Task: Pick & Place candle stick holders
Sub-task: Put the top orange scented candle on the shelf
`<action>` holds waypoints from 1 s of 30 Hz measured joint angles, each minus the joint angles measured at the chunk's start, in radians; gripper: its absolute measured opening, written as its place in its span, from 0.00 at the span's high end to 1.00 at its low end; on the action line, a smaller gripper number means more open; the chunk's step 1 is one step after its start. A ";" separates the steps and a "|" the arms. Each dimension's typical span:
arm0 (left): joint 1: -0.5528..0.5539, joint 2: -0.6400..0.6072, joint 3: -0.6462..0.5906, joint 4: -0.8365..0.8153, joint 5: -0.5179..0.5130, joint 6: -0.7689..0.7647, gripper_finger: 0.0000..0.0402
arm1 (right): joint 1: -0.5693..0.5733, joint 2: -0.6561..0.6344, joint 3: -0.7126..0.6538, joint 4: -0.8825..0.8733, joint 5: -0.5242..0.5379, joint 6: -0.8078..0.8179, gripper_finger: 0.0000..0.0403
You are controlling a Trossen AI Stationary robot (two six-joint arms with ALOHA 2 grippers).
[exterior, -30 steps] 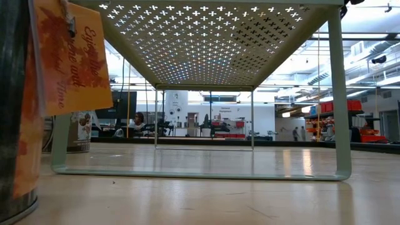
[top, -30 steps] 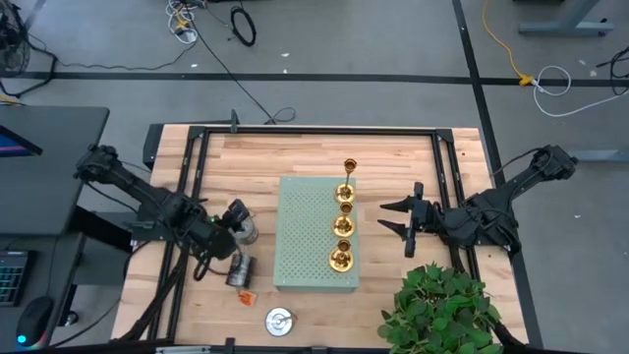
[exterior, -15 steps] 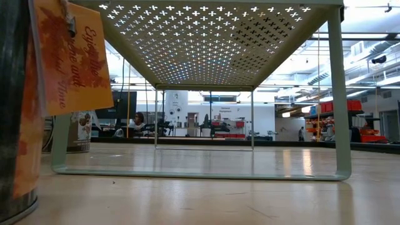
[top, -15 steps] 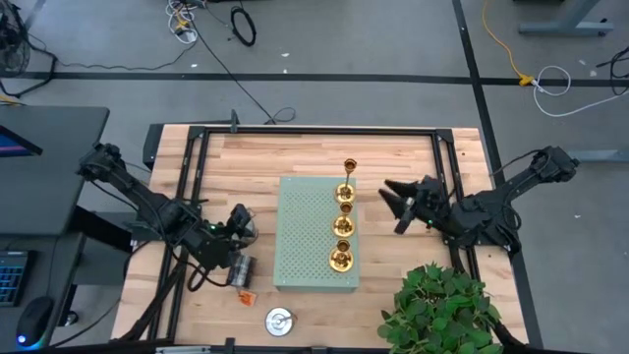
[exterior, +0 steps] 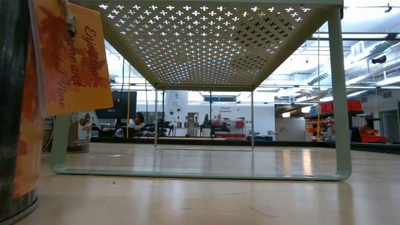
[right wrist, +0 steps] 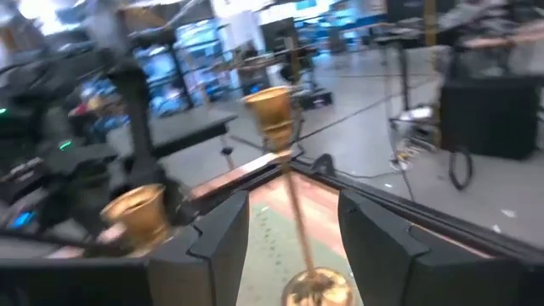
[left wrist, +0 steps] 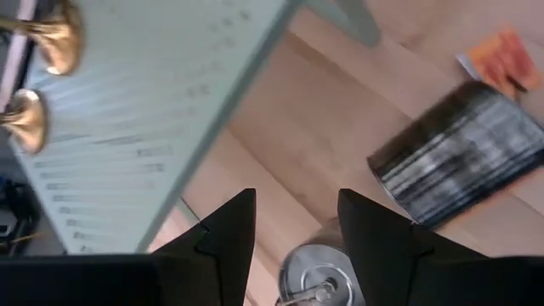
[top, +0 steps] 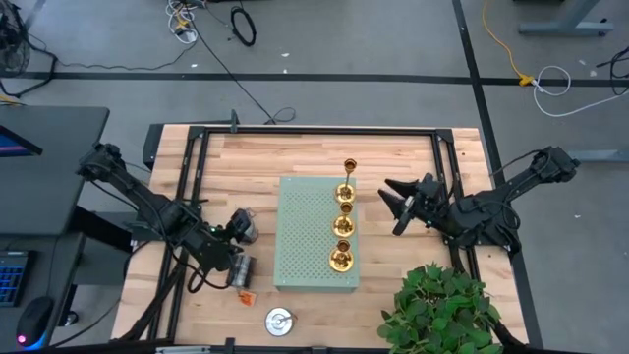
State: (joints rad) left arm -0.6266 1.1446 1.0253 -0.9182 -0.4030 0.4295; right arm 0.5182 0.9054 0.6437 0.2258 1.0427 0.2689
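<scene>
Three gold holders stand in a row along the right side of the pale green board (top: pixel 313 234): the tall slender one (top: pixel 347 181), a middle one (top: pixel 343 224) and a near one (top: pixel 341 259). My right gripper (top: pixel 393 206) is open just right of the tall holder, whose stem (right wrist: pixel 287 183) shows between its fingers with a gap on each side. My left gripper (top: pixel 236 232) is open over an upright silver holder (top: pixel 247 228), which shows low between the fingers in the left wrist view (left wrist: pixel 309 276). A second silver holder (top: pixel 241 269) lies on its side. A third (top: pixel 278 320) stands near the near edge.
The board stands on legs and is seen from below in the low view (exterior: pixel 219 37). The lying holder's orange tag (top: pixel 247 293) rests beside it. A green plant (top: pixel 442 310) fills the near right corner. A black frame (top: pixel 295 131) runs around the tabletop.
My right gripper has gone toward the far edge and closer to the tall gold holder, and has turned about its own axis. My left arm has shifted slightly toward the near edge. The holders have stayed where they were.
</scene>
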 joint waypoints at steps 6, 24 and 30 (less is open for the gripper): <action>0.001 0.000 -0.084 0.019 0.074 0.042 0.56 | 0.000 0.000 0.000 0.001 -0.167 -0.079 0.54; -0.011 0.000 -0.111 0.145 0.283 0.221 0.56 | 0.000 0.000 0.000 0.004 -0.442 -0.068 0.54; -0.017 0.000 -0.151 0.140 0.322 0.334 0.56 | 0.000 0.000 0.000 0.004 -0.442 -0.068 0.54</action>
State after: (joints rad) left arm -0.6434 1.1446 0.8747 -0.7782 -0.0808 0.7631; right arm 0.5182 0.9054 0.6437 0.2302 0.6010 0.2008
